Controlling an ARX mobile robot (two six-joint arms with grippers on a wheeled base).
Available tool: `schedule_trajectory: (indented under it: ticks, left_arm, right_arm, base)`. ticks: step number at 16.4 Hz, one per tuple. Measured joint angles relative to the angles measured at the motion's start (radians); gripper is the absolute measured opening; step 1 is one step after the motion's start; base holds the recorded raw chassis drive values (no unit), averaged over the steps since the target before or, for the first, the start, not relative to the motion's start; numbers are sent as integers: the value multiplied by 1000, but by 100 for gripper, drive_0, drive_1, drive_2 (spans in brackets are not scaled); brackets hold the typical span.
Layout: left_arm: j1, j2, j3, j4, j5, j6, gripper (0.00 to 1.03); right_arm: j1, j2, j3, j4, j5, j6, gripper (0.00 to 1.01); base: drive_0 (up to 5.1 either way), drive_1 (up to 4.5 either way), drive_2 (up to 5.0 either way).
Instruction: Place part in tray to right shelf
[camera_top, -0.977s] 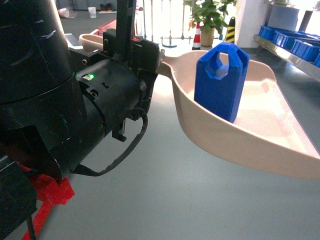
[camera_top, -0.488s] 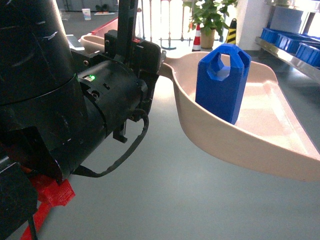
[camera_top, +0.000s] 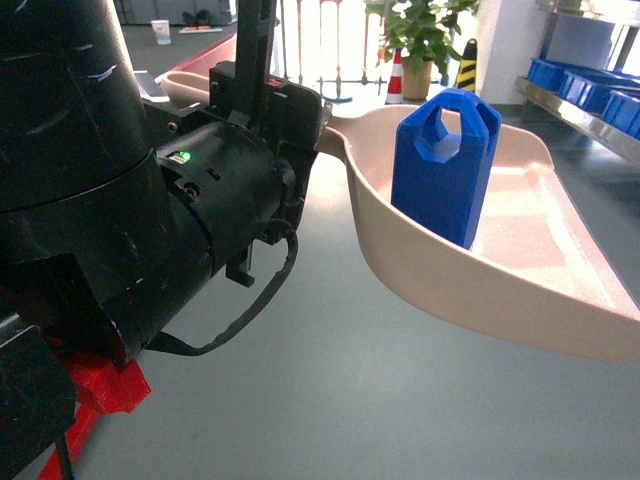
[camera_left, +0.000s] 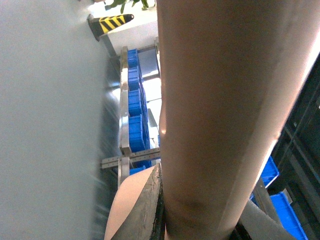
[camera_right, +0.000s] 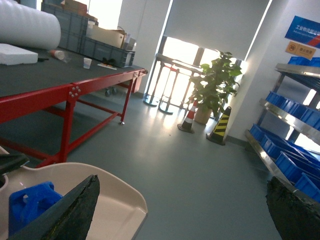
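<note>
The bright-blue part (camera_top: 443, 165) stands upright inside the pale beige tray (camera_top: 470, 285), which hangs in the air over the grey floor. My left gripper (camera_top: 312, 115) is shut on the tray's handle; in the left wrist view the handle (camera_left: 220, 100) fills the frame between the fingers (camera_left: 145, 210). My right gripper (camera_right: 182, 185) is open and holds nothing, with the tray (camera_right: 110, 205) and the part (camera_right: 27, 205) at its lower left. The right shelf (camera_top: 585, 105), a steel rack, runs along the right side.
Blue bins (camera_top: 600, 85) sit on the steel rack (camera_right: 280, 150). A red-framed table (camera_right: 70, 92) stands to the left. A potted plant (camera_right: 212, 87) and striped cones (camera_right: 220, 127) are by the far windows. Grey floor lies between them.
The background has shifted slightly behind the arm, so the view is moving. The tray and the upright part keep the same hold and pose.
</note>
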Motion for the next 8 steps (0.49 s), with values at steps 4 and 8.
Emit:
schedule_trajectory:
  ticks: [4, 8]
  left_arm:
    - [0, 0, 0, 4, -2, 0, 18]
    - [0, 0, 0, 3, -1, 0, 18]
  right_arm:
    - [0, 2, 0, 3, 0, 0, 98]
    - [0, 0, 0, 1, 0, 0, 98]
  base:
    - [17, 438, -404]
    - [4, 428, -420]
